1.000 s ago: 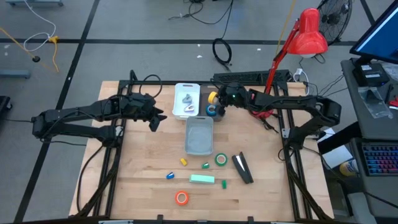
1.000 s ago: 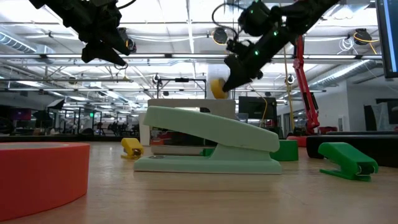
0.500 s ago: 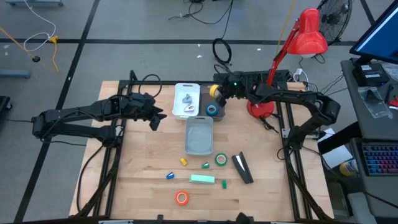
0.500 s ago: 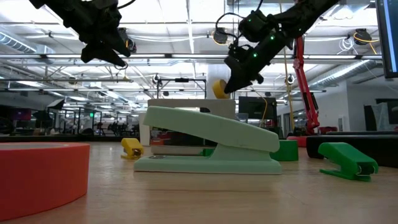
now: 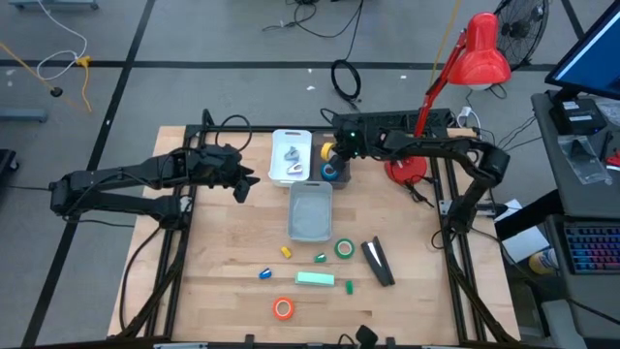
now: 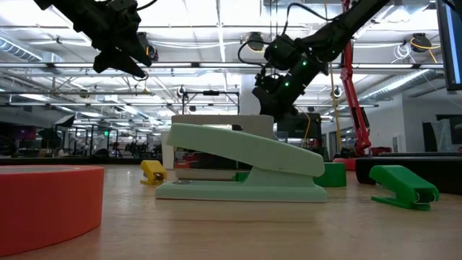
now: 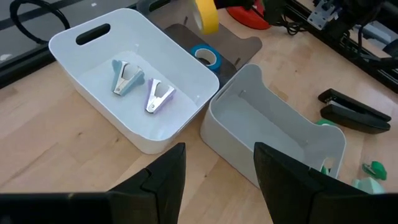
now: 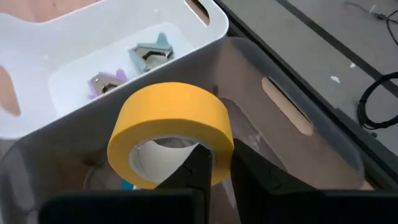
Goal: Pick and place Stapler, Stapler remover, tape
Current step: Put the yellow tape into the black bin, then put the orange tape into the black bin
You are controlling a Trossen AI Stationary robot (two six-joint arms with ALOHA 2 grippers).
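My right gripper (image 5: pixel 335 152) is shut on a yellow tape roll (image 8: pixel 171 134) and hangs over a dark see-through bin (image 8: pixel 280 112) at the table's far side. A blue tape roll (image 7: pixel 206 56) lies in that bin. Two staple removers (image 7: pixel 140 87) lie in the white bin (image 5: pixel 291 157) beside it. A green tape roll (image 5: pixel 344 248), a black stapler (image 5: pixel 378 262), a green stapler (image 5: pixel 315 279) and an orange tape roll (image 5: pixel 283 308) lie on the table nearer the front. My left gripper (image 7: pixel 217 155) waits open left of the white bin, holding nothing. My right gripper pinches the yellow roll's wall (image 8: pixel 219 149) between its two fingers, one finger (image 8: pixel 198 171) in the roll's hole and the other outside. The fingers slant down from the table's right. The roll stands on edge, lifted clear above the see-through bin.
An open grey bin (image 5: pixel 310 210) stands in front of the two far bins. Small yellow, blue and green pieces (image 5: pixel 287 252) lie near the green stapler. A red desk lamp (image 5: pixel 480 53) rises at the far right corner.
My right gripper has sunk toward the see-through bin with the yellow tape roll, still shut on it, and has shifted a little toward the table's left.
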